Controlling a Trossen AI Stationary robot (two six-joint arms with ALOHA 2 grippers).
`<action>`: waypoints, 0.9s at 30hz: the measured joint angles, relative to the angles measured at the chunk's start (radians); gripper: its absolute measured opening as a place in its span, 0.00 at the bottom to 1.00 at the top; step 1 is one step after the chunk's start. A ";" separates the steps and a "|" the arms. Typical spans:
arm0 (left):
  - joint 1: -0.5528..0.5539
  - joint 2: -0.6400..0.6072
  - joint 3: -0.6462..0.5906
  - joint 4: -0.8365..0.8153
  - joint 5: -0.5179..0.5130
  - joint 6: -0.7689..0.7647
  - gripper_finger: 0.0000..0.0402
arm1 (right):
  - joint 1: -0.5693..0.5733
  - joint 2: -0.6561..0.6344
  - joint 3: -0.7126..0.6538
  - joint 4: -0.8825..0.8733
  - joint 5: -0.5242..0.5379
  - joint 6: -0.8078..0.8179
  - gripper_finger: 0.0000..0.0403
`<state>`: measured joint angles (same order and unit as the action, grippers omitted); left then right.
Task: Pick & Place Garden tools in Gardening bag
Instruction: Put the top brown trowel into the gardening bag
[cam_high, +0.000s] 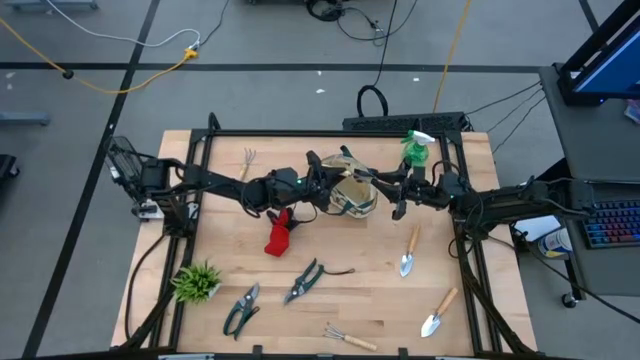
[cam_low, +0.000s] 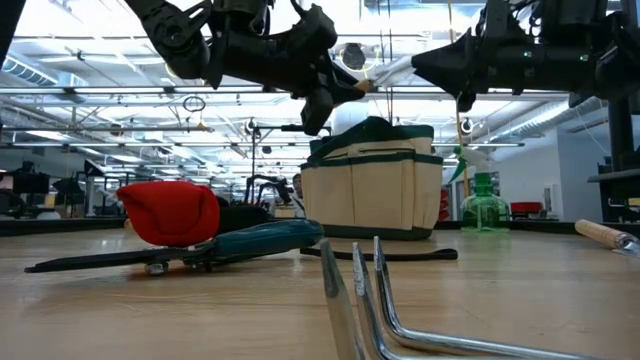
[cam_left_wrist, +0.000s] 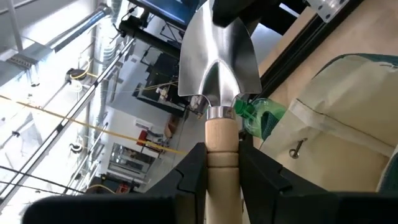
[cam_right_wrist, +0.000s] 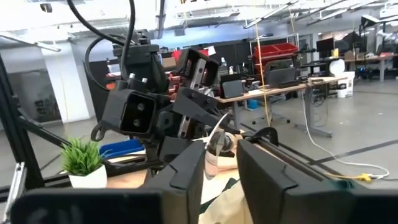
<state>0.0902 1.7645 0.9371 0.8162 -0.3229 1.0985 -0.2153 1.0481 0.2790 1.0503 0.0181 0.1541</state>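
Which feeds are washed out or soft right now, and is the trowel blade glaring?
Left wrist view: the trowel blade shines with mirror glare, ceiling behind partly blown out. Low view: bright ceiling lights backlight the arms into silhouettes; the hand rake tines up close are blurred, while the gardening bag stays sharp. High view: even light, soft shadows.

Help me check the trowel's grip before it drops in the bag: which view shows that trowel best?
The left wrist view: the trowel fills it, handle clamped in the left hand. The low view shows only a glimpse, the right wrist view a sliver of blade, and the high view hides it among the arms above the gardening bag.
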 joint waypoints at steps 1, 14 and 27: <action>0.000 0.000 0.000 0.000 0.000 0.000 0.18 | 0.000 0.000 0.000 0.000 0.002 -0.011 0.19; 0.001 0.000 0.000 -0.005 0.011 -0.025 0.24 | 0.001 0.000 0.000 -0.008 0.008 -0.056 0.01; -0.037 0.000 0.000 -0.040 -0.147 -0.225 0.40 | 0.030 -0.001 0.000 -0.038 -0.013 -0.035 0.00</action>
<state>0.0533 1.7641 0.9371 0.7763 -0.4698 0.8739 -0.1857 1.0473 0.2790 1.0126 0.0048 0.1192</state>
